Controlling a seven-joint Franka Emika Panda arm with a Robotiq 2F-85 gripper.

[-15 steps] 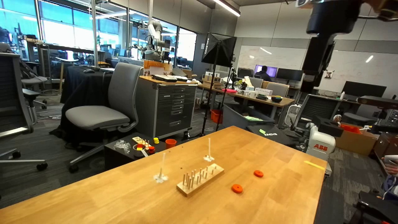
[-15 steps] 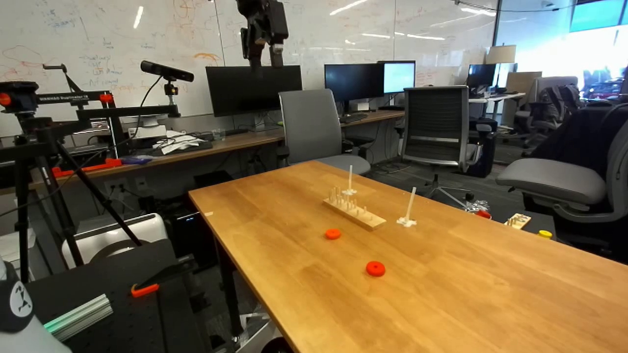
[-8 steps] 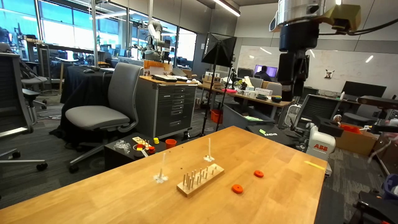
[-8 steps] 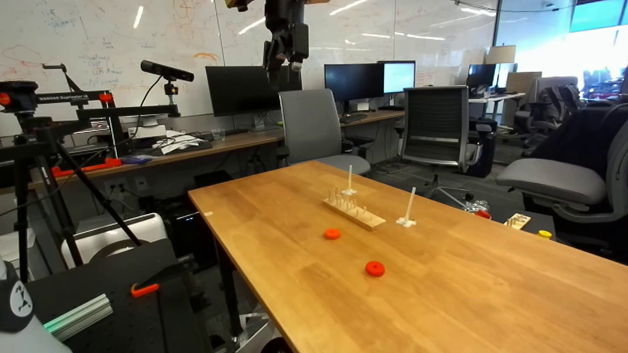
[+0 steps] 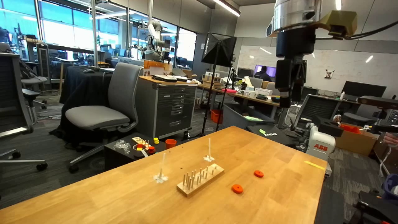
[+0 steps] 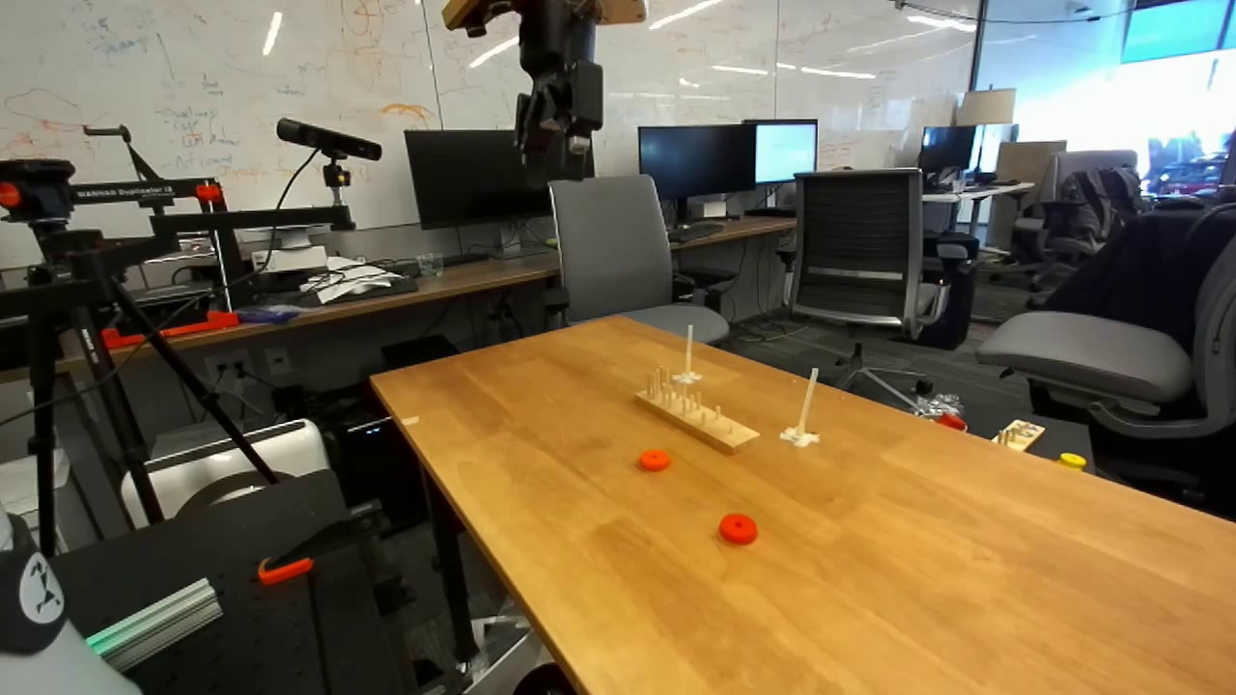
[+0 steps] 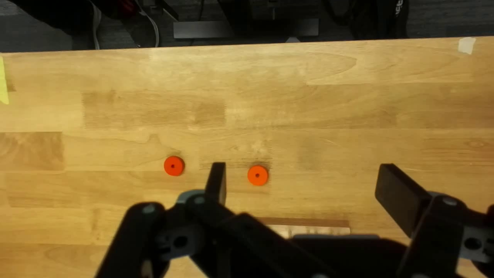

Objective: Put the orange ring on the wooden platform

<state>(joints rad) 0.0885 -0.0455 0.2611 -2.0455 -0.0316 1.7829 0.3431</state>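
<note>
The orange ring (image 5: pixel 237 189) lies flat on the table, beside the wooden platform and apart from it. It also shows in an exterior view (image 6: pixel 654 460) and in the wrist view (image 7: pixel 257 175). The wooden platform (image 5: pixel 206 183) is a pale slab with several thin upright rods, seen also in an exterior view (image 6: pixel 736 437). In the wrist view only a strip of the platform (image 7: pixel 328 230) shows; the gripper body hides the rest. My gripper (image 7: pixel 303 166) is open and empty, pointing down high above the table, as in both exterior views (image 5: pixel 290 98) (image 6: pixel 557 164).
A redder small ring (image 7: pixel 174 166) lies near the orange one, also in both exterior views (image 5: pixel 258 174) (image 6: pixel 739 529). Two thin white rods (image 5: pixel 161 166) (image 5: pixel 209 149) stand upright on the table behind the platform. Yellow tape (image 5: pixel 314 165) marks the table's edge.
My gripper has moved left and a little lower in an exterior view, and right in an exterior view, mostly in the first half second. The rings and platform have not moved.
</note>
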